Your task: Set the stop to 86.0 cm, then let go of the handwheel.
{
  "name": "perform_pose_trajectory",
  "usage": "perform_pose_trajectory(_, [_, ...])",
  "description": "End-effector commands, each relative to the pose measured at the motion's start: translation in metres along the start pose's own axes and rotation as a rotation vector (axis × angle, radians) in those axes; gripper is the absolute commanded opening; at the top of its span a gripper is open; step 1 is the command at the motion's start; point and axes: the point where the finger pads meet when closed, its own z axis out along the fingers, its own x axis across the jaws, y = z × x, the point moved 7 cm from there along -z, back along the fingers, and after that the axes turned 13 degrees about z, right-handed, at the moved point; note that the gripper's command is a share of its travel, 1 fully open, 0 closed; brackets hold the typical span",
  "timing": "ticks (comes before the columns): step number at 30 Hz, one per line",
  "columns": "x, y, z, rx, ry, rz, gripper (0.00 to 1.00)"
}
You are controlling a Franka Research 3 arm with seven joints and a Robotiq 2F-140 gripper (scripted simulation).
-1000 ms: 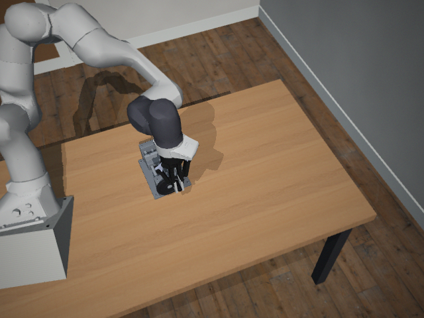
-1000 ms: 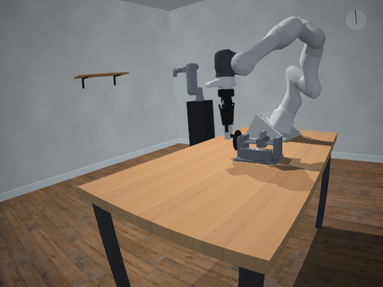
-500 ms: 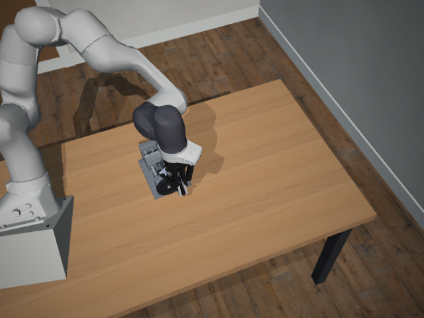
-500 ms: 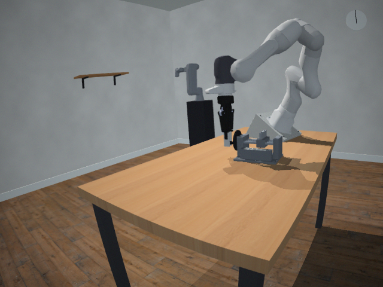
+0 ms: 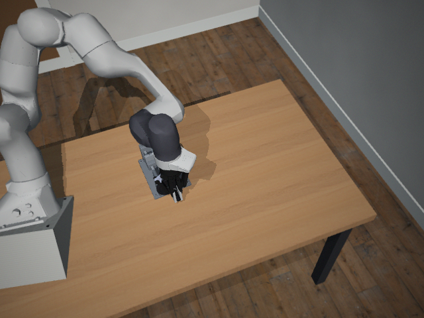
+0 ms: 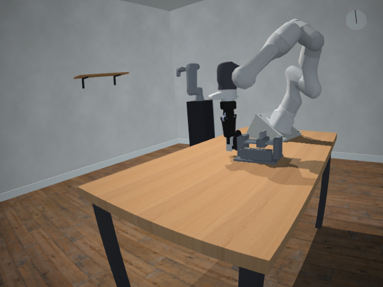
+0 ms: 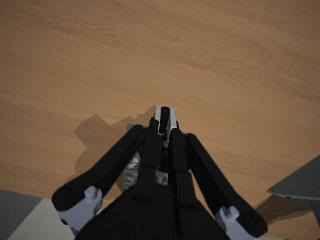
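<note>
A grey stop fixture (image 6: 258, 149) on a flat base plate sits on the wooden table; it has two end blocks, a screw between them and a sliding stop block (image 6: 263, 137). A dark handwheel (image 6: 236, 139) sits at its near end. My gripper (image 6: 228, 144) points down at that end and is shut on the handwheel's handle; its pale fingertips also show in the overhead view (image 5: 177, 197). In the wrist view the narrow fingertips pinch a small dark handle, and the wheel itself is mostly hidden under the fingers. No scale reading is legible.
The robot's base (image 5: 30, 236) stands at the table's left corner. A second grey arm on a black pedestal (image 6: 199, 122) stands behind the table. A wall shelf (image 6: 100, 75) hangs at the left.
</note>
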Motion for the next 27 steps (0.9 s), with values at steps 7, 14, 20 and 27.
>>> perform_pose_trajectory(7, [0.02,-0.005,0.003,-0.004,0.002,-0.014,0.04])
perform_pose_trajectory(14, [0.034,-0.009,-0.004,-0.004,0.002,-0.014,0.04])
perform_pose_trajectory(20, [0.041,-0.01,-0.012,-0.004,0.002,-0.014,0.04])
perform_pose_trajectory(27, [0.046,-0.012,-0.028,-0.004,0.002,-0.014,0.04])
